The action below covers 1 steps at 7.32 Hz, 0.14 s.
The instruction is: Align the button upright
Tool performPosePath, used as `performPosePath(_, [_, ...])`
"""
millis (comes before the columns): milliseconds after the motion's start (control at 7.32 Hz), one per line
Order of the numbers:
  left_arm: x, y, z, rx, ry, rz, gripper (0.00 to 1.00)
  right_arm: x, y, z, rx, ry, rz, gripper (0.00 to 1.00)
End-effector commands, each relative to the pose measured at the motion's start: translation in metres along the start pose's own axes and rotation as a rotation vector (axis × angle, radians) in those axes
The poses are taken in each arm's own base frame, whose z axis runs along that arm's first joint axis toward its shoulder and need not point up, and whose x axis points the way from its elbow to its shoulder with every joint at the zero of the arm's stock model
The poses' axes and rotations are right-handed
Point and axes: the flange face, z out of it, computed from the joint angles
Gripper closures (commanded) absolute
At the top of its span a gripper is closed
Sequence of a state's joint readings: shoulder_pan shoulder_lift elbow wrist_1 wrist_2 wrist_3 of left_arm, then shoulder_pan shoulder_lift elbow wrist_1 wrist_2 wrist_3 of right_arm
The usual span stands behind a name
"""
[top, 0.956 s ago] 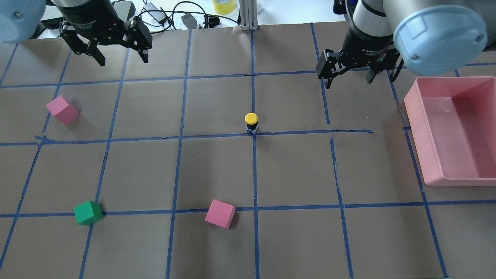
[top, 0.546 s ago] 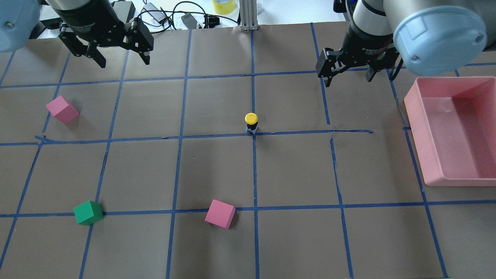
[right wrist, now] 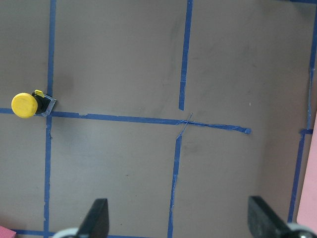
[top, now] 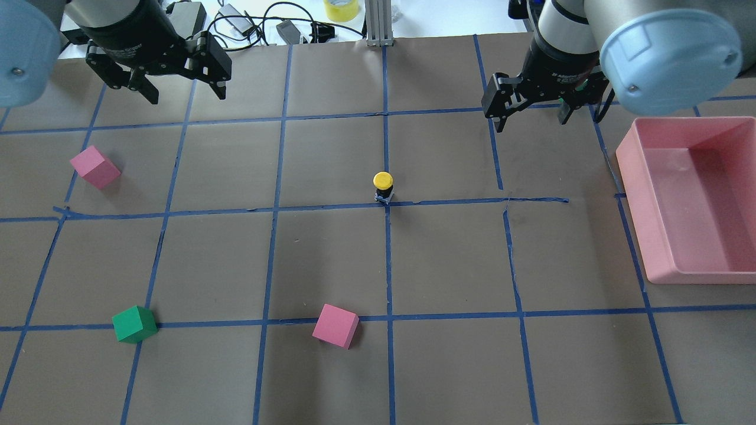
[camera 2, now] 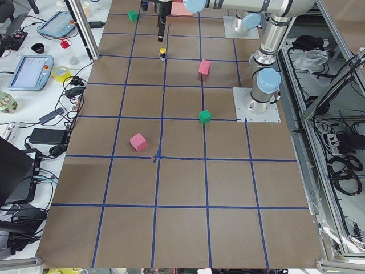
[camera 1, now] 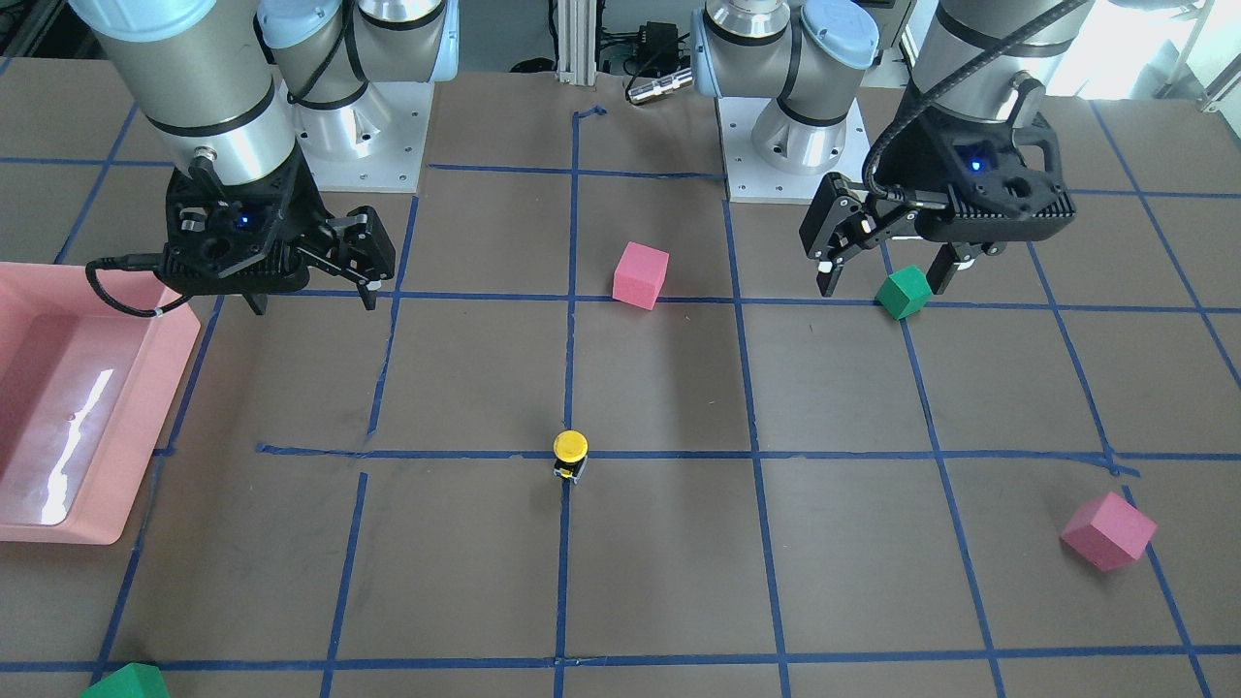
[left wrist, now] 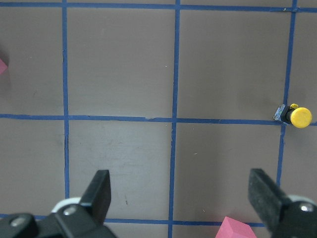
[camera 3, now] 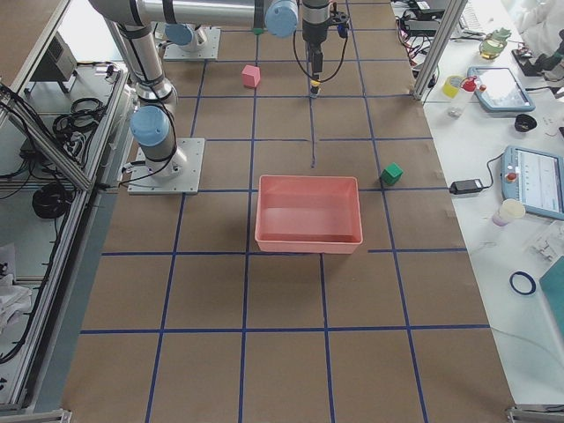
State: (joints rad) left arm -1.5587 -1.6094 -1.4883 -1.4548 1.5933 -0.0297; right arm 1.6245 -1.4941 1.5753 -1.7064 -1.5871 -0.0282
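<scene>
The button [top: 383,188] stands upright at a tape crossing in the table's middle, its yellow cap on top of the black body. It also shows in the front view [camera 1: 570,454], at the right edge of the left wrist view [left wrist: 295,116] and at the left edge of the right wrist view [right wrist: 29,105]. My left gripper [top: 188,94] is open and empty, high over the table's far left [camera 1: 882,286]. My right gripper [top: 533,124] is open and empty, high over the far right [camera 1: 314,305]. Both are well away from the button.
A pink bin [top: 685,121] sits at the right edge. One pink cube [top: 95,167] lies at the left and another [top: 335,326] near the front middle. A green cube [top: 134,324] lies front left. Cables and a tape roll lie beyond the far edge.
The left gripper has shifted slightly; the right one has stayed still. The button and cubes have not moved.
</scene>
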Motion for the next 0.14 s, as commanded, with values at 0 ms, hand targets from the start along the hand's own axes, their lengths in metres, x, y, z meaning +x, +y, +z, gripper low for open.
performPosePath(0, [-0.0028, 0.0023, 0.0045, 0.003, -0.004, -0.001, 0.0, -0.0001, 0.0001, 0.0001, -0.001, -0.001, 0.001, 0.0])
